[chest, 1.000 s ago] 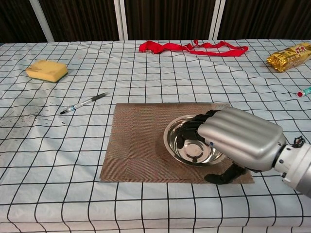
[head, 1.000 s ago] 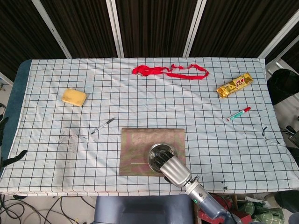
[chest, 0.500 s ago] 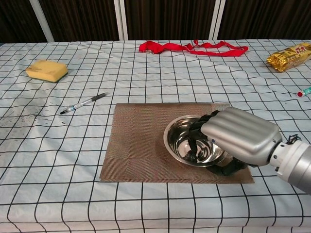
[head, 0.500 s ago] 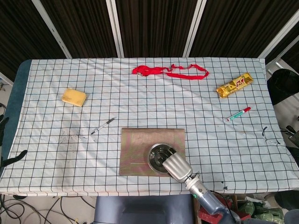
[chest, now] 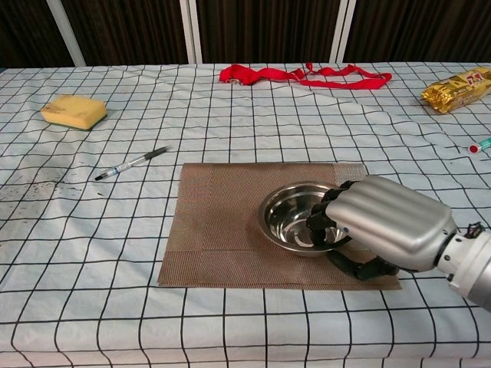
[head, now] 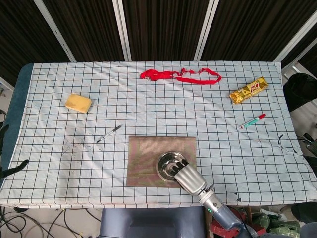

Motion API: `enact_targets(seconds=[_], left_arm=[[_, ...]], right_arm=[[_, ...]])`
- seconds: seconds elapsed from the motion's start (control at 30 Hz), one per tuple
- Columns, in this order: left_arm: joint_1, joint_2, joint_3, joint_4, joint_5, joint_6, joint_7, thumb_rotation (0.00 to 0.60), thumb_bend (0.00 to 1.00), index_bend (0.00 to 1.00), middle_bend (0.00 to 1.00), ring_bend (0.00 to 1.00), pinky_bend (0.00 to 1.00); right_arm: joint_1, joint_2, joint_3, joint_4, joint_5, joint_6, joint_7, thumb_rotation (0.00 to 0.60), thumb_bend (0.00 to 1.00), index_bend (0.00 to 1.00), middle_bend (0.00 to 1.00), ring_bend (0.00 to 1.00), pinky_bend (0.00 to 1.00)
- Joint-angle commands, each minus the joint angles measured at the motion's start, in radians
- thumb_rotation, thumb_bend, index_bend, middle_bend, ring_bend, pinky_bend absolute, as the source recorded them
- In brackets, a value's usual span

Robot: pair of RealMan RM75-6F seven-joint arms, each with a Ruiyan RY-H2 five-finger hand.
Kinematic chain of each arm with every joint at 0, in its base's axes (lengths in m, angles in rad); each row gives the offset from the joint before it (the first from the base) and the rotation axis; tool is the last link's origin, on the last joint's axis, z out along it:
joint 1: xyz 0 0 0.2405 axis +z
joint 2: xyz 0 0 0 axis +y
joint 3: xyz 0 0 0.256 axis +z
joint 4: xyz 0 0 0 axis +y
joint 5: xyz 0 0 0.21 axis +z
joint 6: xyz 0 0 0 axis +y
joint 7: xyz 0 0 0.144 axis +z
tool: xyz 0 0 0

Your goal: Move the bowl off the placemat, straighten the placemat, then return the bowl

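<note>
One bowl (chest: 295, 218), one placemat (chest: 222, 222), two pens (chest: 132, 162) (head: 253, 121)

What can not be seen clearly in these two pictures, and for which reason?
- Bowl: its near right rim is covered by the right hand in both views, so the grip is unclear.
- Placemat: part of its right side is hidden under that hand.
- Left hand: only its fingers show at the left edge of the head view; out of the chest view.
- Gold packet: print too small to read; cut by the edge in the chest view.

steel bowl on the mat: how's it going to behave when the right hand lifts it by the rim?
The bowl looks like thin polished metal, so probably light but slippery. The right hand grips only its near-right rim, so it may tilt away once lifted. The woven placemat beneath looks thin and flexible; dragging the bowl could shift or bunch it.
</note>
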Motion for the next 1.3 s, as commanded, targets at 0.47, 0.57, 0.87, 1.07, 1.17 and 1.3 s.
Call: enact_targets(seconds=[0.47,0.57,0.87,1.07,1.17,1.3], left_arm=[[0.001,-0.003,-0.003,0.001,-0.001,0.005,-0.002,0.6,0.02,0.0,0.0,0.0,0.0],[0.001,-0.004,-0.003,0.002,0.0,0.007,0.0,0.6,0.02,0.0,0.0,0.0,0.0],[0.002,-0.01,-0.004,0.004,0.002,0.013,0.007,0.6,0.02,0.0,0.0,0.0,0.0],[0.004,-0.011,-0.004,0.005,0.004,0.019,0.007,0.6,0.02,0.0,0.0,0.0,0.0],[0.005,-0.012,-0.004,0.006,0.005,0.022,0.006,0.6,0.02,0.0,0.0,0.0,0.0],[0.006,-0.013,-0.003,0.007,0.009,0.023,0.006,0.6,0.02,0.0,0.0,0.0,0.0]], right_arm=[[-0.02,0.172,0.09,-0.054,0.051,0.123,0.029,0.6,0.58,0.64,0.43,0.31,0.32],[-0.031,0.211,0.12,-0.047,0.104,0.133,0.055,0.6,0.58,0.65,0.43,0.31,0.32],[-0.04,0.267,0.174,0.005,0.193,0.149,0.109,0.6,0.58,0.65,0.44,0.31,0.32],[-0.036,0.267,0.206,0.055,0.245,0.153,0.119,0.6,0.58,0.65,0.44,0.31,0.32],[-0.039,0.262,0.217,0.083,0.29,0.144,0.121,0.6,0.58,0.65,0.43,0.31,0.32],[-0.048,0.255,0.217,0.121,0.337,0.131,0.127,0.6,0.57,0.65,0.43,0.31,0.32]])
